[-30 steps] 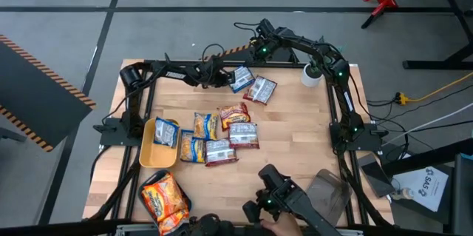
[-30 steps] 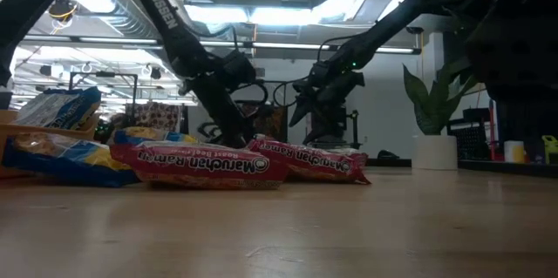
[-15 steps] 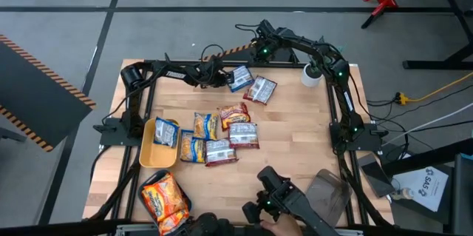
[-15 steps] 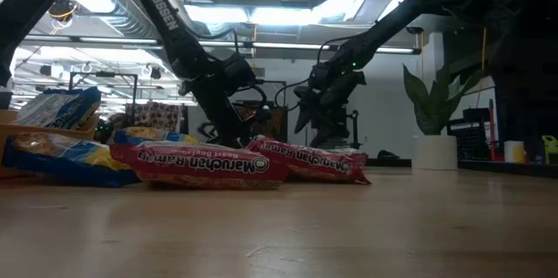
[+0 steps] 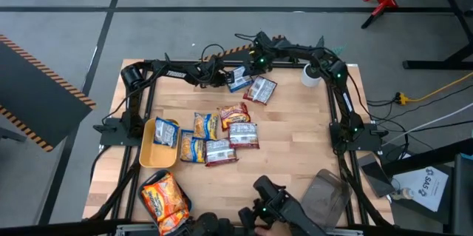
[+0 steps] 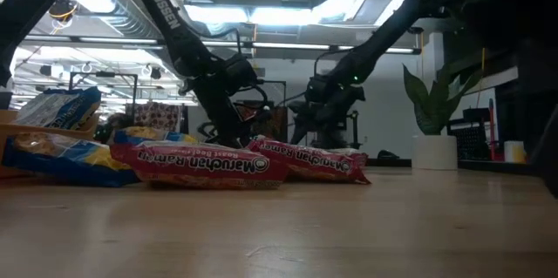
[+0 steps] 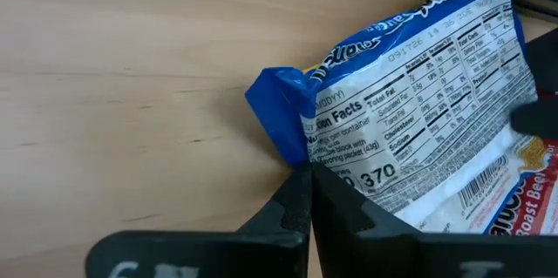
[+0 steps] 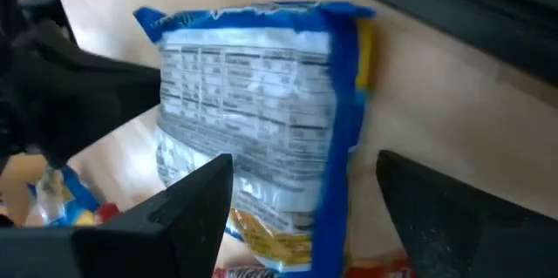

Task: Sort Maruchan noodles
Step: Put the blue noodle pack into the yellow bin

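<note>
Right, left gripper (image 7: pixel 309 193) clenched on corner of crinkly blue-and-silver plastic ramen packet (image 7: pixel 418 112), at far table edge. Right gripper (image 8: pixel 305 217) w/ jaws spread, packet btwn them, not pinched.

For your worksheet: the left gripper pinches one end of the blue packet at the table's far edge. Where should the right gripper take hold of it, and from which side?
The free long edge. The blue packet lies flat, nutrition label up, with the left gripper shut on one sealed end. The right gripper is open astride it, so it could probably close from above on the crimped side seam, away from the left gripper's fingers.
</note>
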`<action>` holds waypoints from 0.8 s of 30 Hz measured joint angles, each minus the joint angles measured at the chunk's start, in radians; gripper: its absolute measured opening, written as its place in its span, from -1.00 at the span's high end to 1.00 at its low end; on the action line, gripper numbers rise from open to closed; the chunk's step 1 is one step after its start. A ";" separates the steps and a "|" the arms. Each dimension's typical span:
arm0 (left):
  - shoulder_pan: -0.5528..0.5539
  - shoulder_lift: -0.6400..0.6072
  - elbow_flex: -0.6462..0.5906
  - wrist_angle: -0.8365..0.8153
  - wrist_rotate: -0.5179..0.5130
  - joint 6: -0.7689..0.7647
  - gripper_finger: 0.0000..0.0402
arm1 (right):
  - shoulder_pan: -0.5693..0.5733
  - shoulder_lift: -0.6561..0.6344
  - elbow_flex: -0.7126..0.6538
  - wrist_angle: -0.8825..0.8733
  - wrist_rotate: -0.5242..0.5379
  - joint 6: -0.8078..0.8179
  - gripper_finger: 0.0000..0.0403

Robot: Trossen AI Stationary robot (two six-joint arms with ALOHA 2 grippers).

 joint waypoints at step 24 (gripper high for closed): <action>-0.031 0.000 0.000 0.010 0.026 0.008 1.00 | 0.104 -0.004 0.008 0.063 -0.061 0.019 0.51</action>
